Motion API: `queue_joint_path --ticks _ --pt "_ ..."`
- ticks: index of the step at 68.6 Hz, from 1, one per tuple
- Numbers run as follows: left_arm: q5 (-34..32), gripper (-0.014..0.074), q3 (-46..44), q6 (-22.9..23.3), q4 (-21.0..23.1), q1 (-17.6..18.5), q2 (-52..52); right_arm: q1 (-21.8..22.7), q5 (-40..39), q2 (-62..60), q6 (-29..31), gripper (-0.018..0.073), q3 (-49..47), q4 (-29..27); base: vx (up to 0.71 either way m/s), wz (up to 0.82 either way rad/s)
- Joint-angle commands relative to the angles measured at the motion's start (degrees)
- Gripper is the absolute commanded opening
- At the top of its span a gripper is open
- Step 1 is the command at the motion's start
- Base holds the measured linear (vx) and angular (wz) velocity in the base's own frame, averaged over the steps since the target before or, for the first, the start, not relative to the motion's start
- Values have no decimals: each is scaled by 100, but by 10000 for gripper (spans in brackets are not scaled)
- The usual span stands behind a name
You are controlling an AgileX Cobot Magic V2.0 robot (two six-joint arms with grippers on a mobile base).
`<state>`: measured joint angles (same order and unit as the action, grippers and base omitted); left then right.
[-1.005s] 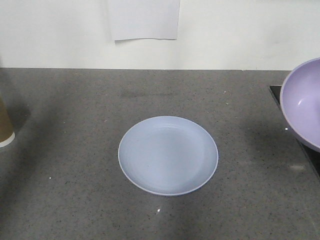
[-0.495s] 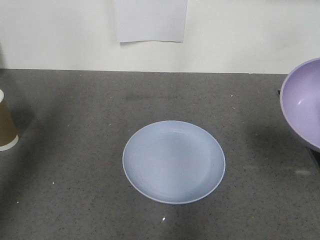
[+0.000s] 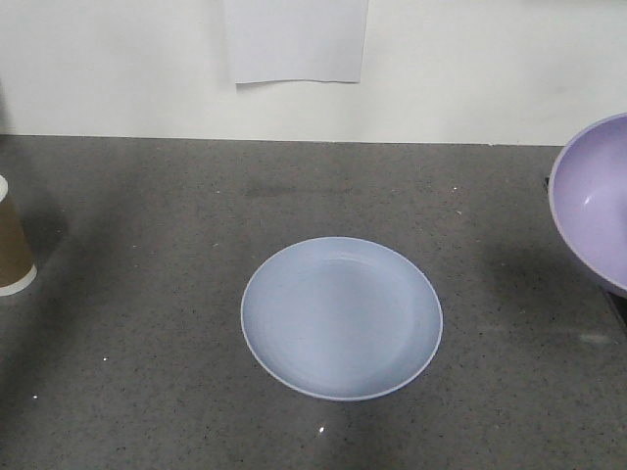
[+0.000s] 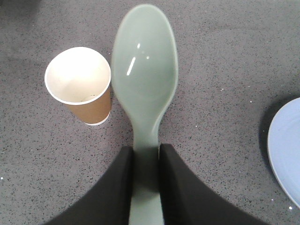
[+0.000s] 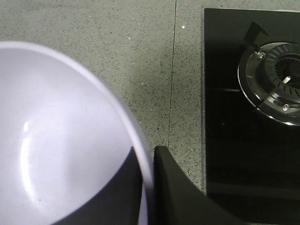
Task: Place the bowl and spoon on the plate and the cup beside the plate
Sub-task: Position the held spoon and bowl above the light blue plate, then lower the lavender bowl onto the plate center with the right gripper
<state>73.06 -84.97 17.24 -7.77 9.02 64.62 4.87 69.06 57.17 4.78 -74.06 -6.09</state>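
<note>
While the plate [image 3: 341, 318] lies flat near the middle of the grey speckled bench [image 3: 147, 392], the other three things are out at the sides. At the left edge of the front view the cup [image 3: 12, 250] stands upright on the bench, well apart from the plate and only partly in view. Seen from the left wrist, the left claw [image 4: 146, 157] is closed on the handle of the spoon [image 4: 144, 70], gripping it from both sides, with the scoop end pointing away and its hollow facing the camera. In that view the spoon runs just beside the cup's right side; whether they touch cannot be told. The right claw [image 5: 147, 157] pinches the rim of the bowl [image 5: 56, 140], one side of the claw inside the rim and the other outside. From the front the bowl shows at the right edge, tilted so its inside faces left toward the plate, well apart from it. Below the right wrist a black cooktop [image 5: 225, 140] with a gas burner [image 5: 276, 89] adjoins the bench. A white paper sheet [image 3: 296, 39] hangs on the far wall.
</note>
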Motion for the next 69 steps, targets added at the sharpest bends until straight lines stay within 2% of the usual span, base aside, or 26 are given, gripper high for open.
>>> queue_joint_path --ticks 1,69 --pt "-139 -6 -131 10 -39 40 -91 21 -333 -72 37 -6 -154 -19 0 0" --pt "-139 -6 -131 10 -39 40 -91 21 -333 -72 37 -6 -154 -19 0 0"
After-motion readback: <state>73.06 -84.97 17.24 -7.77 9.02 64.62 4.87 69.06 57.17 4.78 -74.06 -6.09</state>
